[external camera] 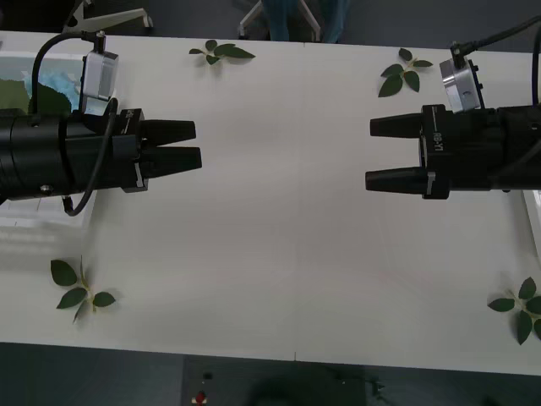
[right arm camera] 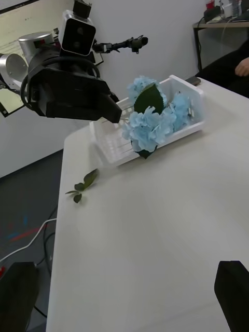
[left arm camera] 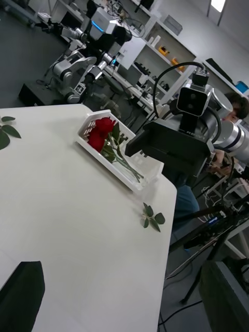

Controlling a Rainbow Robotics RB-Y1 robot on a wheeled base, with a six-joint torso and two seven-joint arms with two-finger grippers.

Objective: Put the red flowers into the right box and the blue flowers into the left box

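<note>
Red roses, the red flowers, lie bunched in the right box, a white plastic tray at the far edge of the worktop. Their thin green stems point along the tray. How many roses are in there is hard to count. The blue flowers sit in the left box, a see-through white tray with slots in its floor. They look soft and fluffy, like little clouds, and one big dark green leaf stands up among them.

So the job looks done, or very nearly. No red or blue flower lies out on the worktop. Just small loose leaf sprigs are scattered near the corners, and they do not belong in a box.

Both arms hang over the middle of the worktop, tips facing each other, well apart. The left gripper has its two black pointed fingers close together, with a thin gap, and holds nothing. The right gripper has its fingers spread wider, and it is empty too.

The worktop is flat, smooth and pale. The trays look hard and light with rounded corners.
</note>
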